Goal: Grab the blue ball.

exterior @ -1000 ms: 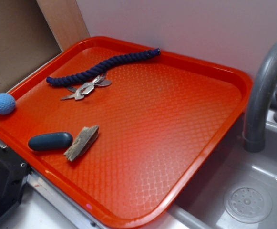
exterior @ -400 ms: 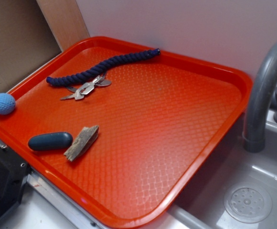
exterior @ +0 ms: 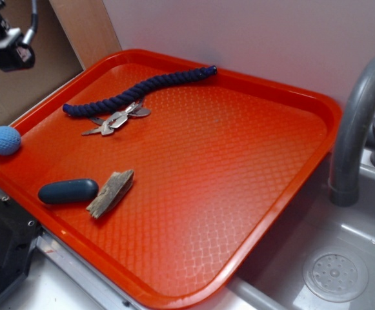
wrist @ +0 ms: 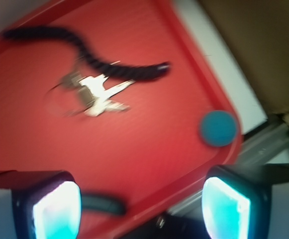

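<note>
Light-blue ball [exterior: 4, 140] rests at red tray's [exterior: 252, 194] left rim; gripper [wrist: 142, 209] high above it, jaws wide apart, holding nothing

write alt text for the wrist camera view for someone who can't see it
Blurred view down onto a red tray from between the open gripper's two glowing fingertips. The blue ball sits at the tray's right rim, ahead of the right fingertip. Farther off lie a dark rope and a bunch of metal keys.
</note>
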Robot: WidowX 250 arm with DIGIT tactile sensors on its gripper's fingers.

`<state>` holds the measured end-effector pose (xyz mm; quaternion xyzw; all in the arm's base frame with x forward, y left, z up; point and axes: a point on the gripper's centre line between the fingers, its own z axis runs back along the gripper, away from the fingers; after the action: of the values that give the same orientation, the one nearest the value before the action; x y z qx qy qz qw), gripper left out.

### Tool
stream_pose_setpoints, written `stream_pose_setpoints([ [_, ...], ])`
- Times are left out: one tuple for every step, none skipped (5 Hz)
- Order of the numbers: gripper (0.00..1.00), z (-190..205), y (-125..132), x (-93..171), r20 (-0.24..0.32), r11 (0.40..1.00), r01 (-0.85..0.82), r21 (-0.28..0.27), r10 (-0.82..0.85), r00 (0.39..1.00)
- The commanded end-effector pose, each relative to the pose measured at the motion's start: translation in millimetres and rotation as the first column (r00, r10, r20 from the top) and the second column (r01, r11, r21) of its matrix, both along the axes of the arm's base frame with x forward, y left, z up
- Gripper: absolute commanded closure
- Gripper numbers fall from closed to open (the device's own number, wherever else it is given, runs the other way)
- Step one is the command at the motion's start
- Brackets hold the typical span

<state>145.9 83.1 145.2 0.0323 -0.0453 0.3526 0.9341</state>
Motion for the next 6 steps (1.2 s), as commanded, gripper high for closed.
stream_pose_setpoints([
  [0.00, -16, 37, -18, 0.036, 0.970, -0.241, 0.017, 0.241, 0.970],
  [0.00, -16, 37, -18, 0.036, 0.970, -0.241, 0.017, 0.241, 0.970],
  [0.00, -16, 37, -18, 0.036, 0.970, -0.241, 0.017, 0.241, 0.970],
  [0.00, -16, 37, -18, 0.036, 0.970, -0.241, 0.017, 0.241, 0.970],
  [0.00, -56, 67, -18, 0.036, 0.975, -0.194, 0.105, 0.191, 0.981],
  [0.00, -73, 83, -26, 0.095, 0.985, -0.115, 0.128, 0.104, 0.990],
])
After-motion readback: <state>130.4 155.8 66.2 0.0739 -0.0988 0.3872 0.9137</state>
